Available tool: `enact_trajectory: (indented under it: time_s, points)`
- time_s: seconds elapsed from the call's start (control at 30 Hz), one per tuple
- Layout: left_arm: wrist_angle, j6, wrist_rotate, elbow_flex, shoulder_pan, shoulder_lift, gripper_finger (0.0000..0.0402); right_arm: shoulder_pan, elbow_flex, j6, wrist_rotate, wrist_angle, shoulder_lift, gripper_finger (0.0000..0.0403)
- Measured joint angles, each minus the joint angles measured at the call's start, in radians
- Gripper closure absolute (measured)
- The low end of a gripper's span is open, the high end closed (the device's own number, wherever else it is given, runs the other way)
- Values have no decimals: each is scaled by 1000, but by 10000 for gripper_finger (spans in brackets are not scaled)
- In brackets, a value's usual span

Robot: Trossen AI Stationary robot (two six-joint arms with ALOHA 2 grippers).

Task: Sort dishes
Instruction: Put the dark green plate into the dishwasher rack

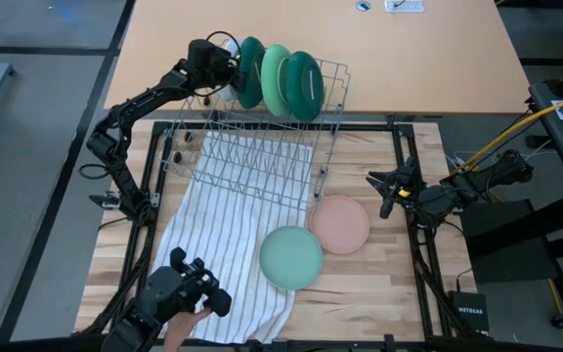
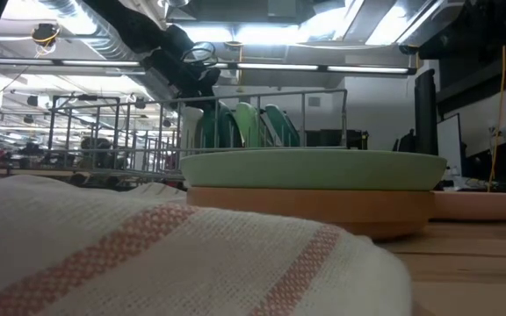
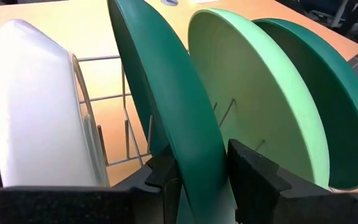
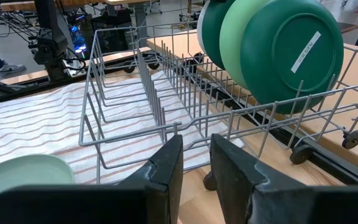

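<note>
Several dishes stand on edge at the far end of the grey wire rack [image 1: 262,156]: a white plate [image 3: 36,106], a dark green plate [image 3: 160,81], a light green plate [image 3: 260,106] and another dark green plate [image 3: 334,99]. My left gripper [image 1: 225,66] is shut on the first dark green plate. A pale mint plate [image 1: 291,256] lies on a brown plate [image 2: 310,209] on the table, with a pink plate [image 1: 340,223] beside them. My right gripper [image 1: 389,191] waits near the table's right edge, its fingers slightly apart with nothing between them. My left gripper pinches the dark green plate's rim [image 3: 194,146] between its two fingers [image 3: 253,171], one on each face. The fingers come from the table's left, slanting a little downward. The plate stands on edge between the white plate and the light green plate. Its lower edge is hidden.
A white striped cloth [image 1: 213,264] lies under the rack's near end and reaches the table's front edge. A person's hand holds a dark device [image 1: 189,288] over the cloth at the front left. The rack's near slots [image 4: 142,93] hold no plates. A black frame [image 1: 404,196] borders the table.
</note>
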Motion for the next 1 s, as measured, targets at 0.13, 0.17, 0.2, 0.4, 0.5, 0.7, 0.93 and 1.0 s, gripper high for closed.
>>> enact_trajectory:
  time_s: [0.13, 0.17, 0.2, 0.4, 0.5, 0.7, 0.93, 1.0]
  points:
    - [0, 44, 0, 0, 0, 0, 287, 0, 0, 0, 0, 0, 0, 317]
    - [0, 52, 0, 0, 0, -1, 287, 0, 0, 0, 0, 0, 0, 317]
    - [0, 56, 0, 0, 0, -1, 287, 0, 0, 0, 0, 0, 0, 317]
    - [0, 101, -25, 1, -1, -2, 287, 0, 0, 0, 0, 0, 0, 317]
    - [1, 119, -48, 1, -1, -2, 287, 0, 0, 0, 0, 0, 0, 317]
    - [0, 126, -81, 1, -1, -2, 287, 0, 0, 0, 0, 0, 0, 317]
    - [-11, 153, -100, 1, 2, -27, 287, 0, 0, 20, 0, 0, 0, 317]
    - [-22, 184, -104, 2, 3, -44, 287, 0, 0, 21, 0, -1, 0, 317]
